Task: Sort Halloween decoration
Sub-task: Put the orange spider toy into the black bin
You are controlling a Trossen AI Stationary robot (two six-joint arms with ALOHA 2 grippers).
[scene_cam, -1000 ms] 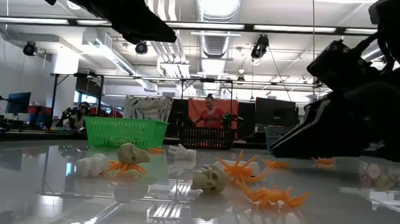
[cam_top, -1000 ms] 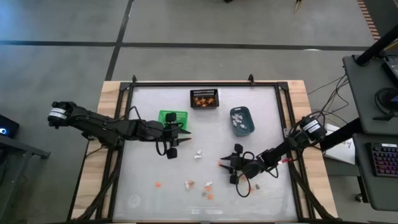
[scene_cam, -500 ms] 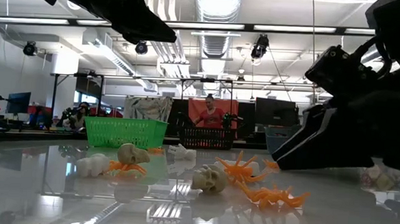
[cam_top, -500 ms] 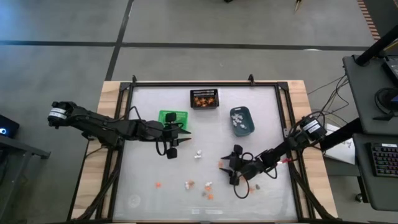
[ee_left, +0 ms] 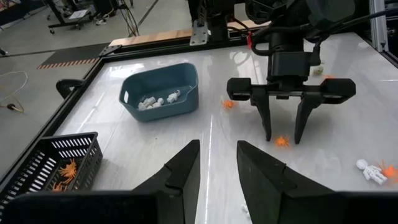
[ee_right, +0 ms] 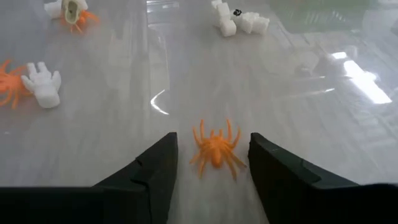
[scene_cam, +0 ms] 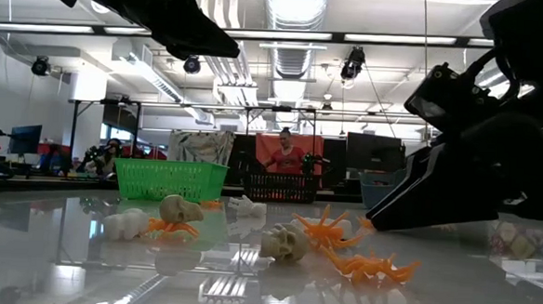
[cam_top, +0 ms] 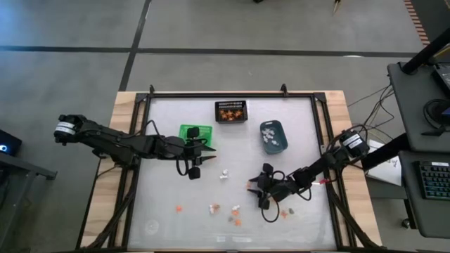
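An orange spider [ee_right: 216,149] of the Halloween decoration lies flat on the white table, right of centre [cam_top: 249,185]. My right gripper [ee_right: 212,168] stands open just above the table, one finger on either side of the spider and neither touching it; the left wrist view shows the same spider [ee_left: 283,142] between the fingers of my right gripper [ee_left: 283,127]. My left gripper [ee_left: 217,168] hangs open and holds nothing above the table beside the green bin [cam_top: 195,132]. More trinkets lie loose: a white one [cam_top: 223,173], and orange and tan ones [cam_top: 214,207] toward the near edge.
A black mesh bin [cam_top: 230,111] with orange pieces stands at the far middle. A blue-grey bin [cam_top: 273,135] with white pieces is to its right. Skulls [scene_cam: 284,241] and orange spiders [scene_cam: 368,266] lie near the front edge. A person stands in the room beyond the table.
My right gripper has come down a little, its fingers now on both sides of the orange spider. The spider has stayed where it lay.
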